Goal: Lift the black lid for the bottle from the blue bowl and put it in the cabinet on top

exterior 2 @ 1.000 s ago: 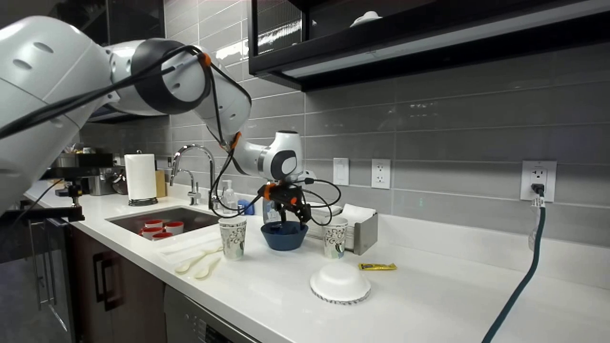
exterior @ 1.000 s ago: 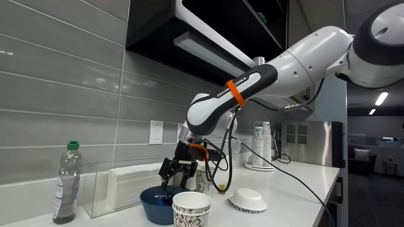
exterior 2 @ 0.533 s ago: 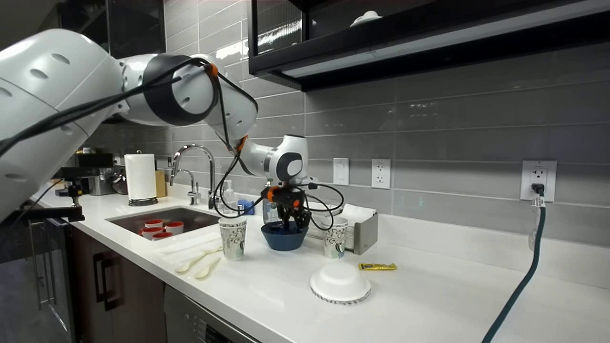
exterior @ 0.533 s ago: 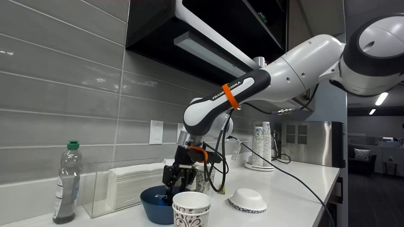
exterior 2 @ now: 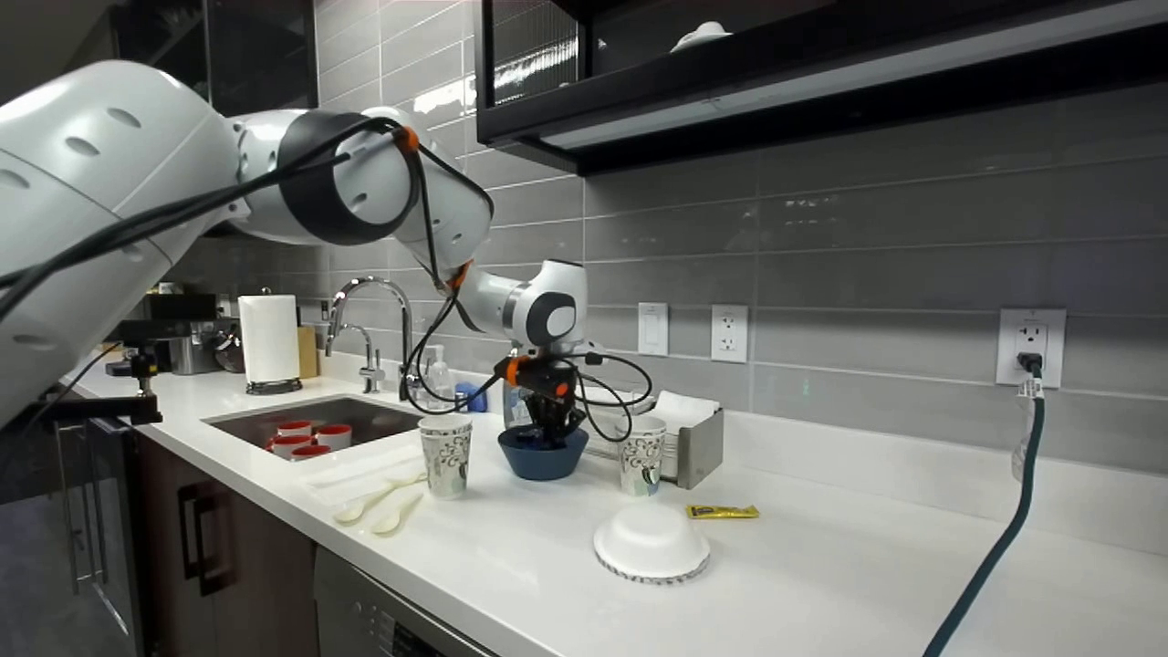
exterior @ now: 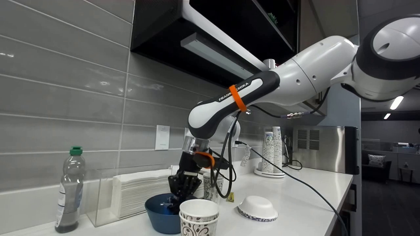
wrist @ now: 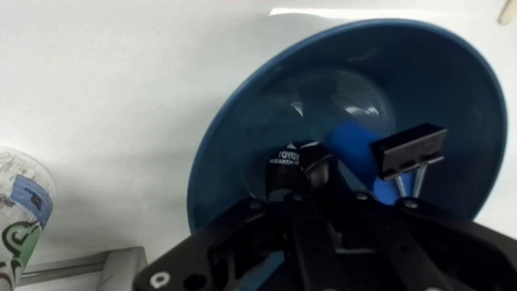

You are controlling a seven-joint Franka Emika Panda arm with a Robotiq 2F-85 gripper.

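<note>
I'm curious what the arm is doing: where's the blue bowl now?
In an exterior view, the blue bowl sits on the counter just left of centre, with one cup to its left, another cup to its right and the pincer dipped inside.

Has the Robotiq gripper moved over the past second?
Yes, downward: judged against the wall switch in an exterior view, the Robotiq gripper sits lower, deeper in the blue bowl.
</note>
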